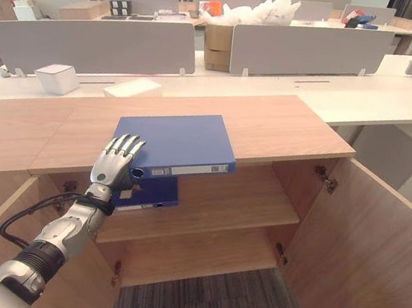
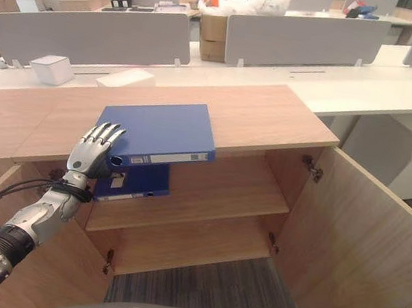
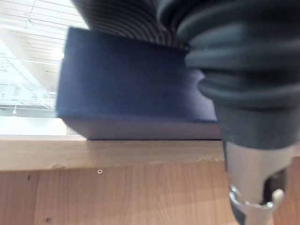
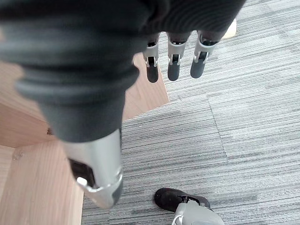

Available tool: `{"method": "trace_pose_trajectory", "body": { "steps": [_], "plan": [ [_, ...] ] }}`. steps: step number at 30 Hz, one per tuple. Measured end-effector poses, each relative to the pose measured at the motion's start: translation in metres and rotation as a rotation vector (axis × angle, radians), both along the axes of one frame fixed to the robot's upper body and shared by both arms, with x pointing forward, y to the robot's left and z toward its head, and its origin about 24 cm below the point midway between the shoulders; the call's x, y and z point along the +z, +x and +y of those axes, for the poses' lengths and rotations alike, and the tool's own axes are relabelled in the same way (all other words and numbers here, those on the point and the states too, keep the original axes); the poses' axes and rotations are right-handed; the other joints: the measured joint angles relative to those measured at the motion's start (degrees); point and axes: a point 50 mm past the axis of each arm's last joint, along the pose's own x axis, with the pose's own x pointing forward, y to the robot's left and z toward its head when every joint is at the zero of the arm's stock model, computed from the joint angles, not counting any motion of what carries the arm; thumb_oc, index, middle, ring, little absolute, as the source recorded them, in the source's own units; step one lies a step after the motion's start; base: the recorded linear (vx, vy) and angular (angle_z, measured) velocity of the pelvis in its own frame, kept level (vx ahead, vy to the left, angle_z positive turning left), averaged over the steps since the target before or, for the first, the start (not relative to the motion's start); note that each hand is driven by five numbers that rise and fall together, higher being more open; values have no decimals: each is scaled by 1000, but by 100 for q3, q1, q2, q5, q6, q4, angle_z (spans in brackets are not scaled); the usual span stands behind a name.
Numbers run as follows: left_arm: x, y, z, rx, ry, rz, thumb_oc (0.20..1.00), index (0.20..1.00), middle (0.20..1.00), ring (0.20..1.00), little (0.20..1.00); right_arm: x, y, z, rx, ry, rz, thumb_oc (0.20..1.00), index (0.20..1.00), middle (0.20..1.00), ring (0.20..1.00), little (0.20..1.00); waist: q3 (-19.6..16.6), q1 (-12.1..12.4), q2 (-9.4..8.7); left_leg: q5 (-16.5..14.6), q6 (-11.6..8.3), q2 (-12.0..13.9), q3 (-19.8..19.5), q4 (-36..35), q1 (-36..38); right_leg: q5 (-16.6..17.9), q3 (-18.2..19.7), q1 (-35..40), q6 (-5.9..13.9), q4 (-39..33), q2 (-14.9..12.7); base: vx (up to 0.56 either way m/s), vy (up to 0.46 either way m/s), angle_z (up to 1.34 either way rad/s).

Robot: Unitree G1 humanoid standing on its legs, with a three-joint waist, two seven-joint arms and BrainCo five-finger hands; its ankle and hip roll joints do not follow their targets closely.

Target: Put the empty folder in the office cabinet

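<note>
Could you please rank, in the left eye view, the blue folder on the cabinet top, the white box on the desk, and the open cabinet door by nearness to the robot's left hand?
From the left hand:
1. Blue folder, under its fingers at the cabinet top's front edge.
2. White box, behind the hand, on the desk.
3. Open cabinet door, far to the right.

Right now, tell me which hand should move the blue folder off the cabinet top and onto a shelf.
Left. The left hand already rests on the blue folder's near corner, where it overhangs the cabinet top above the upper shelf. The right hand hangs relaxed over the carpet, holding nothing.
</note>
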Motion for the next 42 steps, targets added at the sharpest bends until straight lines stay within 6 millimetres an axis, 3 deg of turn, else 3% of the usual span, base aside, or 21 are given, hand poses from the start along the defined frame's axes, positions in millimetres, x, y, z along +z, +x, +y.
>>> {"method": "trace_pose_trajectory", "body": {
  "steps": [10,11,12,13,25,34,42],
  "plan": [
    [-5,-1,1,12,-7,20,1000,1000,1000,1000,1000,0,0,0,-1,0,0,1000,1000,1000,1000,1000,-91,-3,18,-21,-31,2,22,0,-6,8,26,-21,-9,0,3,-1,0,0],
    [-5,-1,1,12,-7,20,827,827,827,827,827,0,0,0,-2,-1,0,1000,1000,1000,1000,1000,-94,-3,16,-21,-31,2,23,0,-6,8,26,-21,-9,0,3,0,0,0],
    [-5,-1,1,11,-8,20,485,485,485,485,485,0,-1,-1,-3,-2,0,1000,1000,1000,1000,1000,-95,-4,14,-21,-32,2,25,0,-6,8,29,-22,-10,0,2,0,0,0],
    [-5,-1,1,11,-8,20,200,200,200,200,200,0,-1,-1,-5,-3,0,1000,1000,1000,1000,1000,-94,-3,13,-22,-32,2,28,0,-7,8,31,-24,-11,0,2,0,0,0],
    [19,15,-1,-4,9,-97,200,200,200,200,200,2,-4,-9,-49,-22,0,1000,1000,1000,1000,1000,-104,-1,38,-22,-35,5,31,0,-16,8,33,-33,-13,0,3,0,0,0],
    [31,16,3,-16,30,-135,200,200,200,200,200,4,-10,-16,-63,-51,14,1000,1000,1000,1000,1000,-90,11,25,-21,-36,8,35,-1,-31,8,31,-48,-14,0,5,-4,1,0],
    [71,12,9,35,-177,-317,200,200,200,200,200,4,-3,-16,-75,-49,1,1000,1000,1000,1000,1000,95,69,6,-11,-29,10,-24,0,-6,14,-32,40,-5,-1,4,-17,1,3]
  ]
}}
